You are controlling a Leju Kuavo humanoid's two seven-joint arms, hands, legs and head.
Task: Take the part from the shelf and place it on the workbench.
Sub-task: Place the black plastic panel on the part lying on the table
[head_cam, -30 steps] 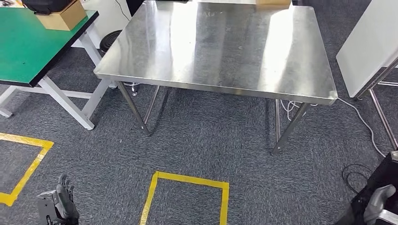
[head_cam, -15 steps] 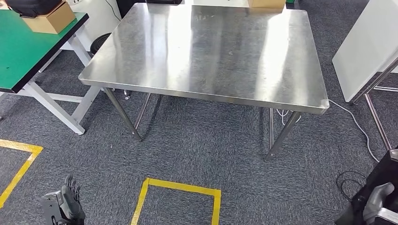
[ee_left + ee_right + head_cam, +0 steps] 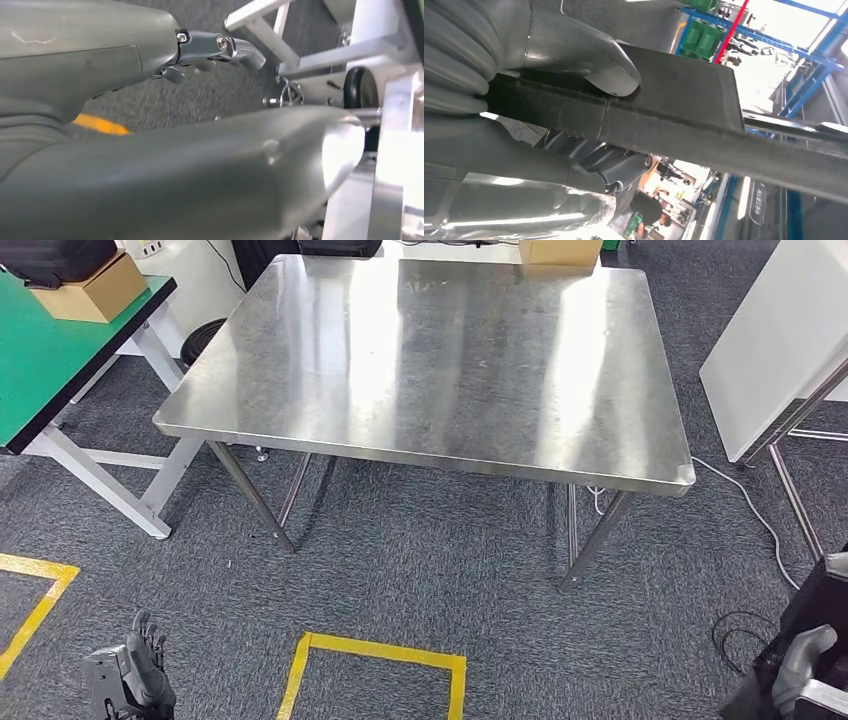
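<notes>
The steel workbench [image 3: 430,350] stands ahead of me with a bare, shiny top. My right hand [image 3: 805,672] hangs low at the bottom right and grips a flat black part [image 3: 815,610]. In the right wrist view the thumb [image 3: 574,45] presses on the top face of the black part [image 3: 674,115], and darker fingers [image 3: 614,170] close under it. My left hand [image 3: 130,678] hangs at the bottom left over the carpet and holds nothing; the left wrist view shows its fingers [image 3: 220,46] stretched out and apart from the thick thumb [image 3: 200,170].
A green-topped table [image 3: 40,360] with a cardboard box [image 3: 90,295] stands at the left. Another box [image 3: 560,250] sits at the workbench's far edge. A white panel on a metal frame [image 3: 770,350] is at the right. Yellow floor tape [image 3: 375,652] and a cable [image 3: 745,625] lie on the carpet.
The whole picture has shifted: the camera moved, so the workbench now sits lower and more central. Both hands hang as before, the right one still holding the black part.
</notes>
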